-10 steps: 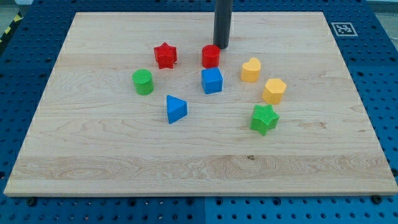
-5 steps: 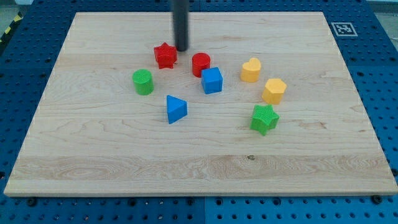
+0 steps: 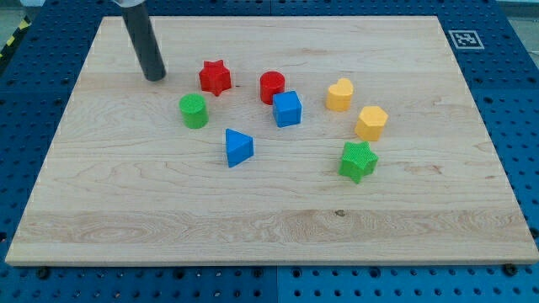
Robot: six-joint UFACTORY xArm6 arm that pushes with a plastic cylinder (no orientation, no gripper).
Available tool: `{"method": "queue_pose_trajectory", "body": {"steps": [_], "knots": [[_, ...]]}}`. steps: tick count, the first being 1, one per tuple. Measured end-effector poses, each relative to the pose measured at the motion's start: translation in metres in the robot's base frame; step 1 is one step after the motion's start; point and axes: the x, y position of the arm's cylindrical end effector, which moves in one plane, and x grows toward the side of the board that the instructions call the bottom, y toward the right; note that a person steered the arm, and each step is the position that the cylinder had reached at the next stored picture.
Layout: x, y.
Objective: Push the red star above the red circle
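The red star (image 3: 215, 77) lies on the wooden board, to the view's left of the red circle (image 3: 272, 87), with a gap between them. My tip (image 3: 155, 77) rests on the board to the view's left of the red star, a short way apart from it. The rod leans up toward the view's top left. The blue cube (image 3: 287, 109) touches the red circle at its lower right.
A green cylinder (image 3: 194, 110) sits below and left of the star. A blue triangle (image 3: 238, 147) lies near the middle. A yellow heart (image 3: 339, 95), a yellow hexagon (image 3: 370, 123) and a green star (image 3: 358, 161) stand at the right.
My tip has swept from beside the red circle leftward past the red star to its left side. The circle shifted left and down; the star nudged slightly left.
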Motion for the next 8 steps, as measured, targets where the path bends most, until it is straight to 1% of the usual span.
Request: {"method": "queue_pose_trajectory", "body": {"steps": [1,3,5,7,8], "knots": [[0.009,0.032],[0.010,0.087],[0.010,0.090],[0.050,0.093],[0.049,0.103]]}}
